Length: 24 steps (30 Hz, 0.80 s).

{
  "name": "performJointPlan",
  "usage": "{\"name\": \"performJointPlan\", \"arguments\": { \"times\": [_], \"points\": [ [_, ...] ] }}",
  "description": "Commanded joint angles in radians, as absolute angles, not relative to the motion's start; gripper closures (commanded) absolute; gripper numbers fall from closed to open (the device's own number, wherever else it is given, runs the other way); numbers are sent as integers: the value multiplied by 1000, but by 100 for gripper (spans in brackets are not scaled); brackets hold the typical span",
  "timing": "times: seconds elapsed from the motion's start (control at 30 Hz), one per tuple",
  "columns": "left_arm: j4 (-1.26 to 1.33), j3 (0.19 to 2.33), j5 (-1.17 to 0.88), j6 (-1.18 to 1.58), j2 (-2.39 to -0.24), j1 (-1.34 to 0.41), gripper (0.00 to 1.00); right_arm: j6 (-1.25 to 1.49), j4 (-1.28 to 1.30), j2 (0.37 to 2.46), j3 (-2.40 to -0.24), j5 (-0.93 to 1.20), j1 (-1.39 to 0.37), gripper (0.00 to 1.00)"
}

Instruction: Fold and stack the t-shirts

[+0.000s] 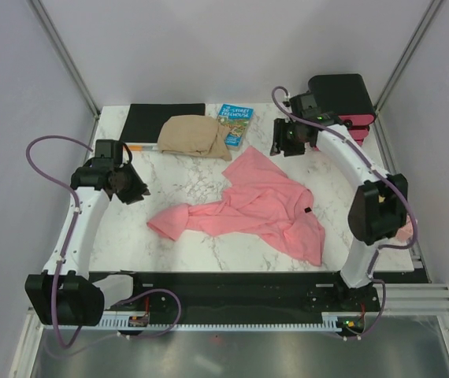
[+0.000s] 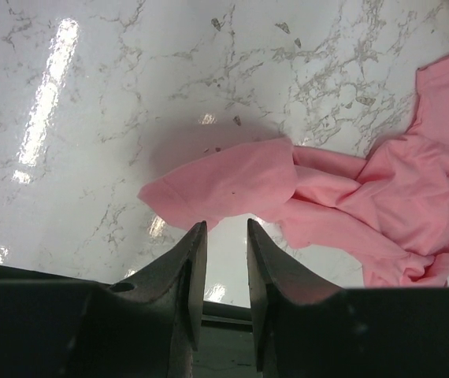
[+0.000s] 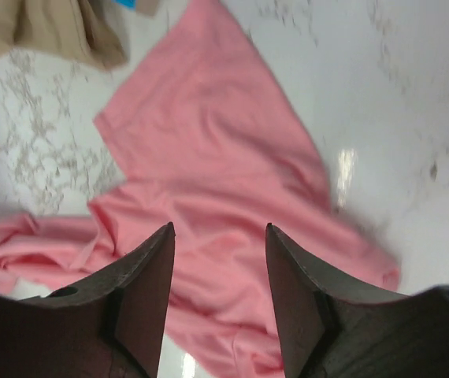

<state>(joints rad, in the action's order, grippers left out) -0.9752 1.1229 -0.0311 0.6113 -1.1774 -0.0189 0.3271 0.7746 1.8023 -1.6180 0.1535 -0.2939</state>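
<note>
**Left gripper nearest the lens, jaws parted and empty, just short of the crumpled pink t-shirt.**

Left wrist view: my jaws stand a narrow slot apart with nothing between them, above bare desk beside the shirt's folded-over end. Right wrist view: the right gripper has its jaws wider apart, also empty, hanging over the shirt's flatter spread, with a tan cloth at the upper left. Top view: the shirt lies bunched mid-desk, towards the right. The left arm bends in from the left, its gripper raised near the shirt's left tip. The right arm arches over, its gripper at the shirt's far edge. I judge the cloth thin, light and limp. It will drape and bunch, so I would pinch hem corners or shoulders, not the rumpled middle.
</note>
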Motion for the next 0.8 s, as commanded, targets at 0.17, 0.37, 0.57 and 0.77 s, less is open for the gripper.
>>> {"name": "performJointPlan", "arguments": {
  "times": [0.17, 0.37, 0.57, 0.77],
  "points": [
    [-977, 1209, -34, 623, -1178, -17, 67, 279, 735, 2164, -2040, 35, -382, 35],
    [-979, 1192, -26, 609, -1183, -15, 67, 299, 730, 2296, -2106, 18, -393, 35],
    [-977, 1195, -38, 606, -1221, -17, 69, 290, 733, 2390, -2206, 6, -393, 35],
    [-977, 1201, -41, 600, -1243, -17, 69, 270, 738, 2451, -2285, -26, -393, 34]
  ]
}}
